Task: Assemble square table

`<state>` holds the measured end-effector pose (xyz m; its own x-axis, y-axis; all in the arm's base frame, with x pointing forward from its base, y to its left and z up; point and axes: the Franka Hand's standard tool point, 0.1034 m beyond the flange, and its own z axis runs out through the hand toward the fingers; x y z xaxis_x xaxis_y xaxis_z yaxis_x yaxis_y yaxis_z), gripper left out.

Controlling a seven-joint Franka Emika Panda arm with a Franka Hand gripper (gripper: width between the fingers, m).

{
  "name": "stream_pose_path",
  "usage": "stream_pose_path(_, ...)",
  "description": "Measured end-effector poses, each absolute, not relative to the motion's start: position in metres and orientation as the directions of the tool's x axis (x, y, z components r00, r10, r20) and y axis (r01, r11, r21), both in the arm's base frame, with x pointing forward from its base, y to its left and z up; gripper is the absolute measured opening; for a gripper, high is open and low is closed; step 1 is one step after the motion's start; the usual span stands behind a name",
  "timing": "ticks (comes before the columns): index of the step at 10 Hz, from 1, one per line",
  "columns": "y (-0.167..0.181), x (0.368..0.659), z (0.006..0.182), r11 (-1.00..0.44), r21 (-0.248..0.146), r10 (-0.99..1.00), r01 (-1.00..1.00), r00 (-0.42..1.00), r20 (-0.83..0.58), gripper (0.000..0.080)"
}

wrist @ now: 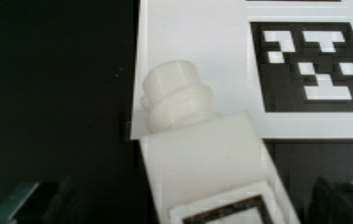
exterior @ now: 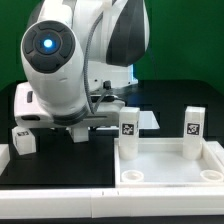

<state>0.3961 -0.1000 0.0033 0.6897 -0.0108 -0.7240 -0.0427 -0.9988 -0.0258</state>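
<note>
Pincer [wrist: 176,200] fingers [wrist: 22,200] stand wide apart, grasping nothing. Between them lies a white leg [wrist: 194,150] with a ribbed tip, resting against the marker board [wrist: 191,40]. Off at the exterior view's right sits the slab [exterior: 170,165] on the black counter [exterior: 60,165], with two tagged legs [exterior: 129,128] standing upright in it. Another leg [exterior: 22,140] sits at the left.
</note>
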Motion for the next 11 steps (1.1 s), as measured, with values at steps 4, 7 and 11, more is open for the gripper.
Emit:
stream_pose_path(4, -0.108, 0.411, 0.019, -0.997, -0.046, 0.010, -0.056, 0.517, -0.856, 0.0649)
stream_pose_path(7, -0.116, 0.434, 0.018, -0.998, -0.044, 0.013, -0.047, 0.515, -0.857, 0.0649)
stream_pose_path(11, -0.107, 0.424, 0.011, -0.999, -0.009, -0.016, -0.044, 0.540, -0.841, 0.0649)
